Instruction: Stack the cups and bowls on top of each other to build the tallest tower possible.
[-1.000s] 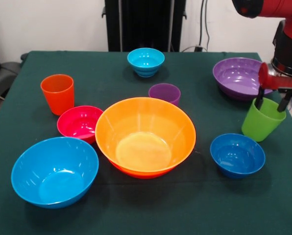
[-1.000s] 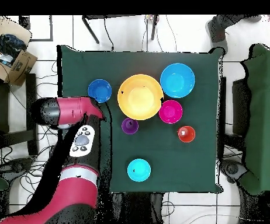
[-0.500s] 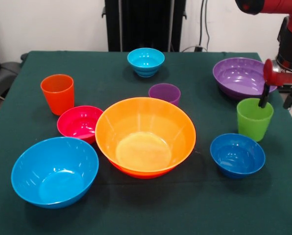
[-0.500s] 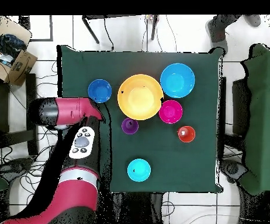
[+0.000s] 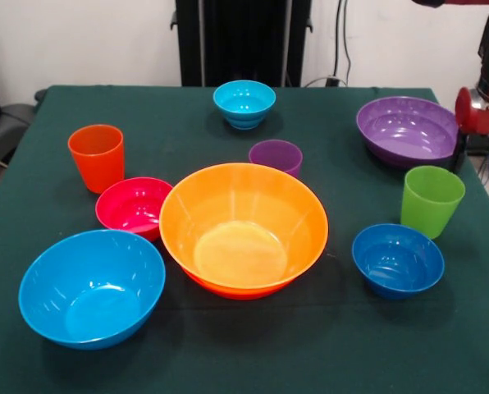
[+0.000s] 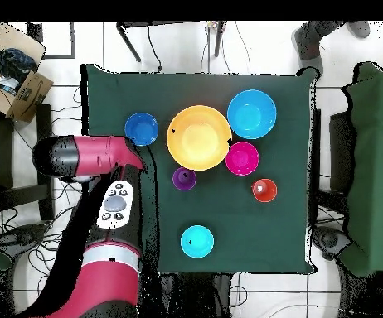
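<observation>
The lime green cup (image 5: 431, 199) stands upright at the right, apart from my gripper (image 5: 477, 113), which hangs above it at the picture's right edge. An orange cup (image 5: 97, 156) stands at the left and a purple cup (image 5: 276, 156) behind the middle. The big yellow-orange bowl (image 5: 243, 226) sits nested in an orange-red bowl (image 5: 228, 289). Around it lie the sky-blue bowl (image 5: 91, 287), magenta bowl (image 5: 134, 205), dark blue bowl (image 5: 397, 258), cyan bowl (image 5: 244, 103) and purple bowl (image 5: 407, 130). In the overhead view the arm (image 6: 95, 157) hides the gripper, green cup and purple bowl.
All of this rests on a dark green tablecloth (image 5: 171, 123). The green cup stands close to the table's right edge, between the purple bowl and the dark blue bowl. A black stand (image 5: 243, 41) rises behind the table.
The green cup, tilted in the gripper a second ago, now stands upright and free. The gripper has risen and moved off toward the right edge.
</observation>
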